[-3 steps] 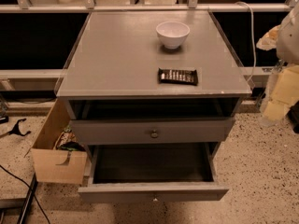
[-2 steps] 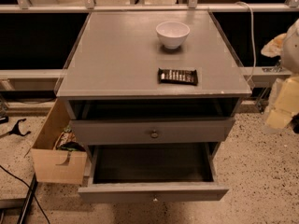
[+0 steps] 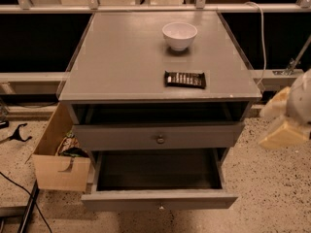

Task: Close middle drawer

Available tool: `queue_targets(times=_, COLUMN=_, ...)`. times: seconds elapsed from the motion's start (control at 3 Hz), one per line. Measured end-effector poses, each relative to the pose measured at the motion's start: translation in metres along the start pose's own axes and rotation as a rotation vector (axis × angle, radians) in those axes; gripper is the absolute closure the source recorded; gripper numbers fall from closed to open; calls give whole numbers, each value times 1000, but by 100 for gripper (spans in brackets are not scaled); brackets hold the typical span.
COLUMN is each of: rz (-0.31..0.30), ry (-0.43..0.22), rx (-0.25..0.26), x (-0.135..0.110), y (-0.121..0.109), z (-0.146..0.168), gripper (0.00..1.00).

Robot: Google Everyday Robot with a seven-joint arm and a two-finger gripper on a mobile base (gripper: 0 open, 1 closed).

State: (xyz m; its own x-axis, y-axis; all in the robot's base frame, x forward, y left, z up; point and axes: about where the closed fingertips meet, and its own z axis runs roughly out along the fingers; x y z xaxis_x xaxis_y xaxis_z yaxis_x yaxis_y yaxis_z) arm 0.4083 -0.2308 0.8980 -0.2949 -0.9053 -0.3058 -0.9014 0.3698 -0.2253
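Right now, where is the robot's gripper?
The gripper is at the camera view's right edge, right of the grey cabinet and apart from it, above the speckled floor.

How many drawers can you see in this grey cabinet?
2. The upper drawer sits just under the cabinet top; the middle drawer below it is pulled far out. Another may hide underneath. The gripper hangs right of the cabinet.

This looks like a robot test lab or workshop, not a home: a speckled hard floor [image 3: 272, 188], bare metal framing [image 3: 146, 7] across 12 o'clock, a white cord [image 3: 263, 42] trailing at 2 o'clock, and a grey cabinet [image 3: 126, 57] standing free at centre. The gripper [image 3: 284, 123] hangs at 3 o'clock
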Motion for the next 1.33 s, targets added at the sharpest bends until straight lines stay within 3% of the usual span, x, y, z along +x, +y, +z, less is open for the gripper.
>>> queue_targets(times=0.33, rz=25, ry=-29, rx=-20, x=12, y=16, z=31, gripper=72)
queue_targets(times=0.67, rz=44, ry=-80, rx=-60, x=26, y=46, z=85, gripper=100)
queue_targets(times=1.33, rz=54, ry=-125, rx=-147, x=37, y=91, z=168, gripper=100)
